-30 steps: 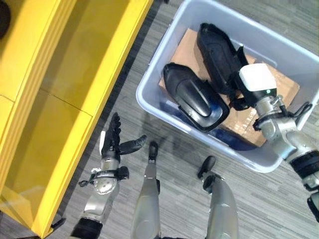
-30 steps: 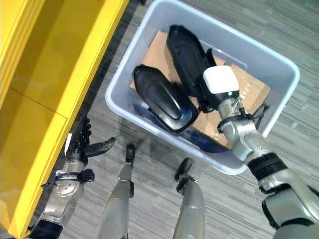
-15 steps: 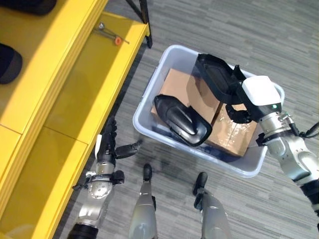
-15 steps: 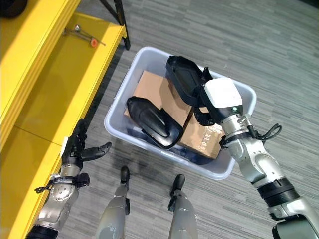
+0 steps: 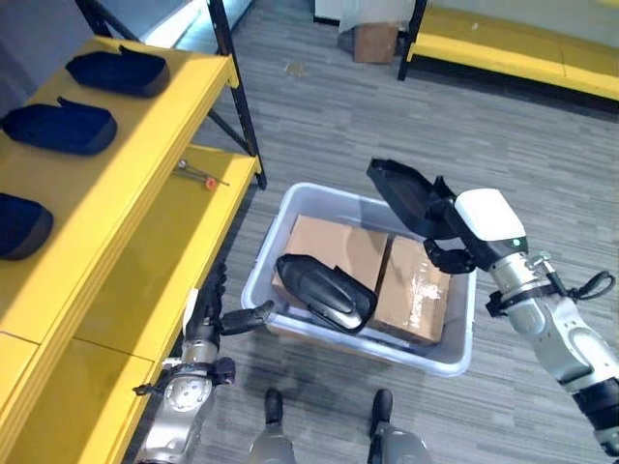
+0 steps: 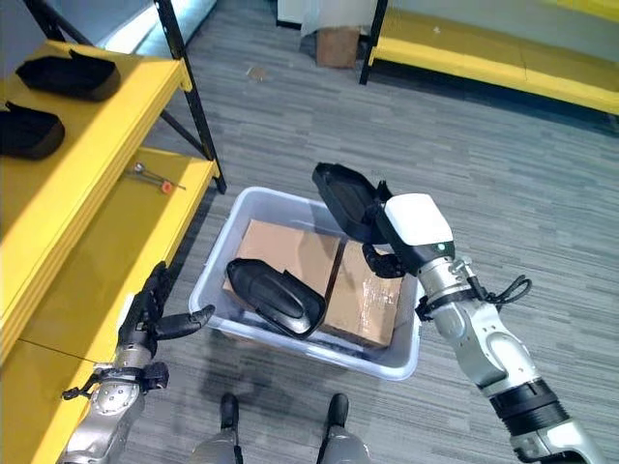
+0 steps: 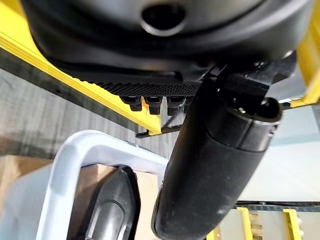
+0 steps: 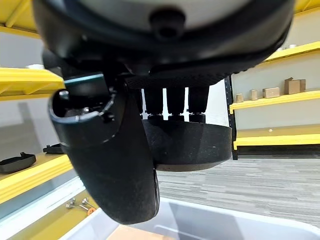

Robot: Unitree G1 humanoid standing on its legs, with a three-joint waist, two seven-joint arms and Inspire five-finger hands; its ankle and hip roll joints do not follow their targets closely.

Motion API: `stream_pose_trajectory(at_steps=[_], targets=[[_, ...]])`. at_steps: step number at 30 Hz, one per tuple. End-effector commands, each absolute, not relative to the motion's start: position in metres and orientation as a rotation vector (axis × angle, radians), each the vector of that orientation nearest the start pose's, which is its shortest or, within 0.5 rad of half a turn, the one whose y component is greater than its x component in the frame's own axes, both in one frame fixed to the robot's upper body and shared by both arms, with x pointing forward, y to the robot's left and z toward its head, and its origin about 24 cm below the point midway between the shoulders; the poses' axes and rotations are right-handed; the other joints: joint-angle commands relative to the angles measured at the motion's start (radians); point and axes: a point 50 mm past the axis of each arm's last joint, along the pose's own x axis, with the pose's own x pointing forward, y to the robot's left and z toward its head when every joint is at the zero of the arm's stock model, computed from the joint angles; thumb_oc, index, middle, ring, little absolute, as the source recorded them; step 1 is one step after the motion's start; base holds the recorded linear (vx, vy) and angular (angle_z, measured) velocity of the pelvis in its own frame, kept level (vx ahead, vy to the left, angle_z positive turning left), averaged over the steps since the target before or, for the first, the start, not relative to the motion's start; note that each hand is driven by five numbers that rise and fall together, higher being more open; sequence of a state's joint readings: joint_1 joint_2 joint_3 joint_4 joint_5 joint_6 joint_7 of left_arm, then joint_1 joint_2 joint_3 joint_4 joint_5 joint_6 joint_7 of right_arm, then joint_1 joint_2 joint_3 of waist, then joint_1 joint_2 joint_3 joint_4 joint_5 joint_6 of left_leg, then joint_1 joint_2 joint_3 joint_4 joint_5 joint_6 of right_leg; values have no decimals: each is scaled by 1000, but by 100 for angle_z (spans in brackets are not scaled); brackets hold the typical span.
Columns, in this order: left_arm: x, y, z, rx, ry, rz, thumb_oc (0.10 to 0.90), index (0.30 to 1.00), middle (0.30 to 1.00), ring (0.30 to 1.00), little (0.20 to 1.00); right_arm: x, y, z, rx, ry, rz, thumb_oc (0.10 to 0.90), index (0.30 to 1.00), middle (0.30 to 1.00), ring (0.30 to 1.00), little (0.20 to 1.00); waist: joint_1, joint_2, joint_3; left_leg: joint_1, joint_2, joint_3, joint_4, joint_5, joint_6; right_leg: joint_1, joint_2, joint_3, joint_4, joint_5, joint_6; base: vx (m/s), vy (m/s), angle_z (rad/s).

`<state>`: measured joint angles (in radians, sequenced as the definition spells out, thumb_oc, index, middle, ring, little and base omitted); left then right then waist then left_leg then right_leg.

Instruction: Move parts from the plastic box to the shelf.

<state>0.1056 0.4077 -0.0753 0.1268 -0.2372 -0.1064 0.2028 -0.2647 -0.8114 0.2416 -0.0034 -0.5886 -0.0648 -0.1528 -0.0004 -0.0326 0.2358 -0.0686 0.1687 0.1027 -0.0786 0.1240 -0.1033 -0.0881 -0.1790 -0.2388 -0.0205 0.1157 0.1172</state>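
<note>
Gripping a black part (image 6: pixel 346 200), the right hand (image 6: pixel 387 253) has fingers and thumb clamped round it, holding it above the far right corner of the plastic box (image 6: pixel 219 286). Second black part (image 6: pixel 274 294) lies tilted in the box on two cardboard boxes (image 6: pixel 363 295), toward its near left side. Left hand (image 6: pixel 147 314) hangs between shelf (image 6: pixel 92 280) and box, fingers straight, holding nothing. More dark parts (image 5: pixel 58 127) sit on the shelf's upper level; small tool (image 6: pixel 153 177) on the lower level's far edge. No legible writing.
</note>
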Motion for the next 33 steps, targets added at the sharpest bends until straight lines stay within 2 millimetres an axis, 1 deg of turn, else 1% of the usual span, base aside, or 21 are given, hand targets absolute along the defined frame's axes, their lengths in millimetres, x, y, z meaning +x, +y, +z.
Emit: stream_pose_trajectory(at_steps=[1, 4, 7, 9, 11, 16, 18, 20, 21, 22, 23, 24, 25, 26, 27, 28, 29, 30, 31, 32, 33], targets=[[227, 235, 20, 229, 69, 156, 900, 1000, 1000, 1000, 1000, 289, -200, 187, -1337, -660, -1, 400, 300, 300, 300, 300, 6, -17, -149, 95, 51, -37, -9, -84, -11, -42, -61, 52, 67, -2, 70, 39, -16, -12], [228, 235, 19, 228, 76, 160, 900, 1000, 1000, 1000, 1000, 289, -196, 187, -1330, -667, 18, 400, 300, 300, 300, 300, 3, -11, -158, 119, 60, -34, -9, -87, -13, -27, -56, 58, 94, -29, 66, 19, -26, -8], [228, 235, 19, 224, 75, 168, 900, 1000, 1000, 1000, 1000, 289, -192, 189, -1322, -686, 30, 400, 300, 300, 300, 300, 1, -8, -168, 131, 70, -34, -9, -83, -18, -14, -48, 59, 95, -38, 62, 14, -57, 1], [228, 235, 17, 207, 81, 185, 900, 1000, 1000, 1000, 1000, 291, -183, 195, -1312, -721, 56, 400, 300, 300, 300, 300, 4, -3, -186, 147, 89, -32, -9, -73, -23, -5, -28, 63, 99, -58, 52, 17, -105, 2], [226, 234, 15, 189, 89, 194, 900, 1000, 1000, 1000, 1000, 293, -177, 197, -1297, -740, 75, 400, 300, 300, 300, 300, 7, 3, -192, 163, 109, -27, -9, -66, -27, 1, -10, 66, 110, -76, 43, 23, -109, -2], [218, 231, 6, 150, 129, 200, 900, 1000, 1000, 1000, 1000, 293, -166, 203, -1263, -780, 122, 400, 300, 300, 300, 300, 23, 20, -184, 168, 155, -40, 10, -26, -39, 6, 30, 56, 163, -125, 15, -2, -132, -12], [215, 230, 2, 121, 145, 210, 900, 1000, 1000, 1000, 1000, 293, -162, 207, -1255, -805, 132, 400, 300, 300, 300, 300, 37, 28, -171, 154, 169, -57, 23, 5, -48, 6, 43, 42, 183, -142, 3, -49, -138, -2], [211, 229, -1, 107, 160, 210, 900, 1000, 1000, 1000, 1000, 293, -159, 212, -1258, -828, 136, 400, 300, 300, 300, 300, 50, 37, -159, 134, 186, -80, 15, 59, -71, 6, 55, 20, 188, -152, -9, -73, -114, 13], [211, 229, -1, 107, 160, 210, 900, 1000, 1000, 1000, 1000, 294, -159, 212, -1258, -829, 136, 400, 300, 300, 300, 300, 47, 39, -160, 133, 188, -83, 11, 63, -73, 6, 57, 17, 188, -152, -10, -79, -99, 39], [211, 229, -2, 106, 165, 211, 900, 1000, 1000, 1000, 1000, 294, -158, 213, -1255, -837, 137, 400, 300, 300, 300, 300, 53, 44, -156, 119, 196, -95, 2, 96, -85, 6, 64, 4, 185, -155, -16, -250, -121, 42], [214, 227, -1, 95, 156, 211, 900, 1000, 1000, 1000, 1000, 296, -161, 219, -1271, -848, 116, 400, 300, 300, 300, 300, 78, 55, -129, 36, 197, -123, 0, 215, -116, 8, 67, -42, 158, -151, -31, -345, -152, 85], [218, 225, 1, 86, 141, 209, 900, 1000, 1000, 1000, 1000, 296, -165, 222, -1280, -849, 94, 400, 300, 300, 300, 300, 69, 46, -112, 1, 190, -83, 32, 236, -104, 14, 51, -75, 138, -139, -36, -395, -135, 116], [220, 225, 3, 79, 131, 210, 900, 1000, 1000, 1000, 1000, 296, -167, 223, -1286, -851, 80, 400, 300, 300, 300, 300, 63, 35, -101, -16, 194, -23, 93, 218, -89, 9, 38, -97, 135, -132, -42, -277, -121, 135], [222, 224, 5, 74, 121, 207, 900, 1000, 1000, 1000, 1000, 297, -168, 222, -1292, -848, 73, 400, 300, 300, 300, 300, 60, 25, -93, -17, 199, 7, 151, 191, -79, 2, 25, -111, 132, -127, -47, -248, -115, 104], [223, 223, 6, 73, 111, 198, 900, 1000, 1000, 1000, 1000, 298, -168, 222, -1285, -843, 61, 400, 300, 300, 300, 300, 58, 20, -90, -11, 197, 11, 203, 153, -70, -8, 15, -121, 128, -116, -51, -164, -73, 68], [223, 223, 7, 73, 110, 198, 900, 1000, 1000, 1000, 1000, 298, -168, 222, -1285, -844, 60, 400, 300, 300, 300, 300, 58, 19, -90, -17, 196, 10, 208, 152, -68, -10, 14, -122, 126, -112, -52, -103, -33, 56], [224, 222, 7, 74, 104, 192, 900, 1000, 1000, 1000, 1000, 298, -170, 220, -1278, -838, 51, 400, 300, 300, 300, 300, 55, 16, -88, -1, 198, 11, 242, 119, -64, -9, 7, -128, 124, -107, -50, -81, -10, 49], [226, 220, 9, 76, 99, 186, 900, 1000, 1000, 1000, 1000, 298, -172, 220, -1269, -834, 36, 400, 300, 300, 300, 300, 48, 13, -86, 11, 206, 20, 310, 93, -58, -12, -3, -140, 127, -102, -51, -90, 6, 68], [228, 218, 9, 82, 97, 175, 900, 1000, 1000, 1000, 1000, 295, -176, 218, -1255, -819, 17, 400, 300, 300, 300, 300, 37, 10, -88, 37, 206, 27, 331, 48, -46, -13, -21, -162, 144, -102, -47, -86, 92, 77], [229, 216, 10, 74, 95, 173, 900, 1000, 1000, 1000, 1000, 293, -184, 212, -1247, -790, -12, 400, 300, 300, 300, 300, 9, 18, -104, 100, 226, 91, 276, 5, -51, -21, -49, -203, 169, -97, -32, -35, 101, 89], [229, 216, 10, 74, 96, 172, 900, 1000, 1000, 1000, 1000, 292, -184, 212, -1247, -788, -12, 400, 300, 300, 300, 300, 11, 17, -103, 108, 224, 94, 268, 8, -51, -19, -50, -203, 170, -99, -31, 42, 135, 87]])
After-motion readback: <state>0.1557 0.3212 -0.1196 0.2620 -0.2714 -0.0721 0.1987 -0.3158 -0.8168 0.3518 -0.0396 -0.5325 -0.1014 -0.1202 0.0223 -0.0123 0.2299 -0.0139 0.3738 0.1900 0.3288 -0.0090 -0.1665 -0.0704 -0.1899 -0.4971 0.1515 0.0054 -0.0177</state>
